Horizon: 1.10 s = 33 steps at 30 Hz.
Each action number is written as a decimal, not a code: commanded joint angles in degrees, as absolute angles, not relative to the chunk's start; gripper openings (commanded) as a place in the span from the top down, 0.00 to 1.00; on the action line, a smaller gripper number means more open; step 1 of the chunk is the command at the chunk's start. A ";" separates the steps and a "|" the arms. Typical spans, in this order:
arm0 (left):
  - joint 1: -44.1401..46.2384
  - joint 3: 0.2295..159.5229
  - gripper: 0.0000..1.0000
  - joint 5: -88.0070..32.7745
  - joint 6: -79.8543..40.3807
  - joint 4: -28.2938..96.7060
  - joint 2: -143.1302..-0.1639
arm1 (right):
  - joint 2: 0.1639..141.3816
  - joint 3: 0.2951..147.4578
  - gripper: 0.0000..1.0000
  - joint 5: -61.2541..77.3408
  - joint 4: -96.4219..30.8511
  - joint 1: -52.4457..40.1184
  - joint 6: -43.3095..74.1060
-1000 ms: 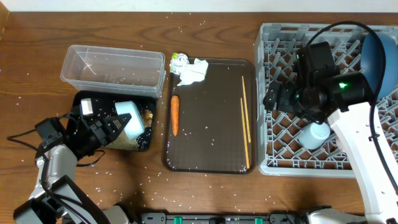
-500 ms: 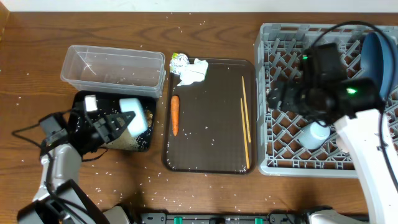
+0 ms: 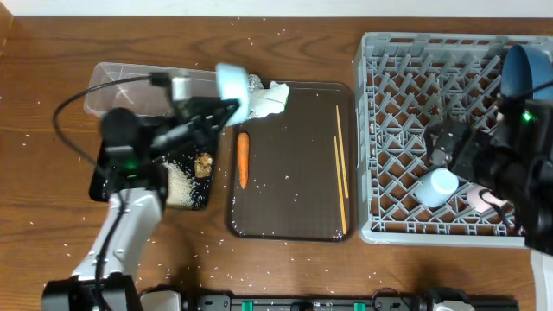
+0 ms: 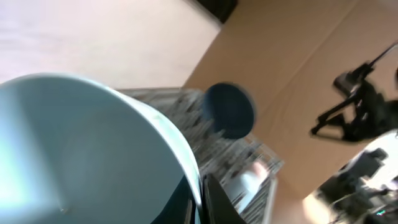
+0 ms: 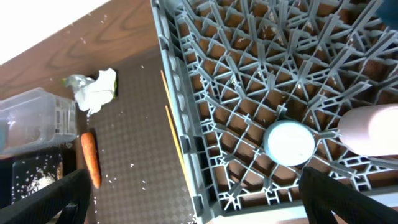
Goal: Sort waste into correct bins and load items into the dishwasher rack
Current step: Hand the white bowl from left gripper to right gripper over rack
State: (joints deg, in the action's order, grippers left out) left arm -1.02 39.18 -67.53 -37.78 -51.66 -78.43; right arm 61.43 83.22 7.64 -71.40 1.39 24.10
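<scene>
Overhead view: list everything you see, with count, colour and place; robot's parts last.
rack: one, grey, right
plate: one, dark blue, rack's far corner
white cup: one, in rack
pink cup: one, beside white cup
serving tray: one, dark brown, centre
chopsticks: two, wooden, tray's right
carrot: one, orange, tray's left
paper: one, white, tray's far corner
wrapper: one, green-yellow, beside paper
tub: one, clear, far left
black tray: one, next to tub
rice: many, white, black tray and table
scrap: one, brown, black tray
cup: one, light blue, in left gripper
left gripper: shut on cup
right gripper: open, over rack

Carrot (image 3: 243, 160) on serving tray (image 3: 294, 164), rack (image 3: 393, 104) right.
</scene>
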 commanded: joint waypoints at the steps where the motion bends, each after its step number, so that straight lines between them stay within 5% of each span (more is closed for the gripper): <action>1: 7.55 41.89 0.94 -56.34 -48.97 -53.82 -80.84 | 60.20 84.07 0.01 8.29 -71.42 1.89 23.11; 12: 30.00 56.27 0.94 -50.04 -52.25 -58.87 -101.14 | 59.99 84.07 0.01 8.88 -71.92 1.87 23.99; 33: 41.87 79.64 0.94 -43.35 -67.33 -69.76 -128.46 | 59.99 84.05 0.01 8.84 -76.18 1.87 23.92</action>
